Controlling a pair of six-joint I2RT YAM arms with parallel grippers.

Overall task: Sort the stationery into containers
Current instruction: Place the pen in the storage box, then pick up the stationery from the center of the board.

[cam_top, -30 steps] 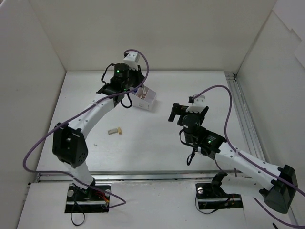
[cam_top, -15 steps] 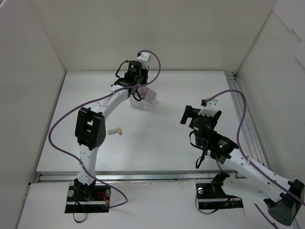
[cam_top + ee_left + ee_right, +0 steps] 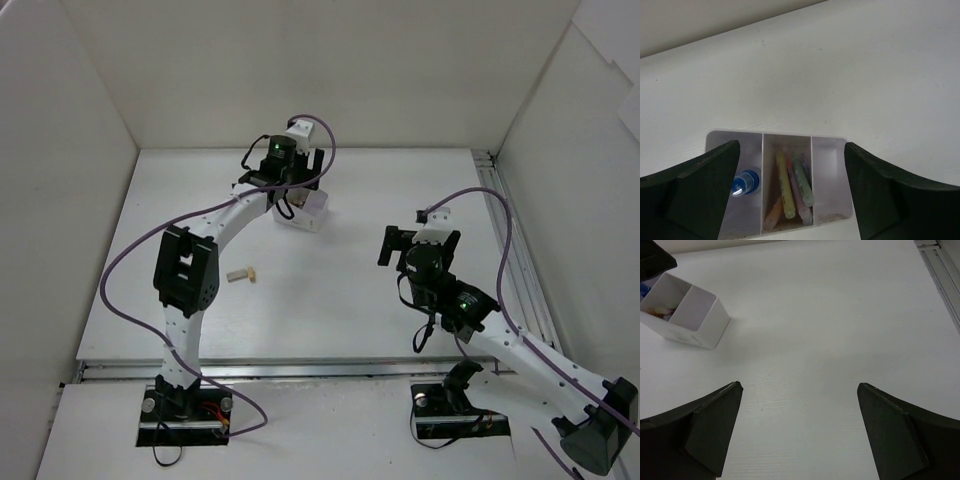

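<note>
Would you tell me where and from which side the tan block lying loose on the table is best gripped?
Probably at its middle, from straight above. The tan block lies flat on the table, its long axis running roughly left to right in the top view, with nothing touching it, so closing across its narrow width should hold it.
</note>
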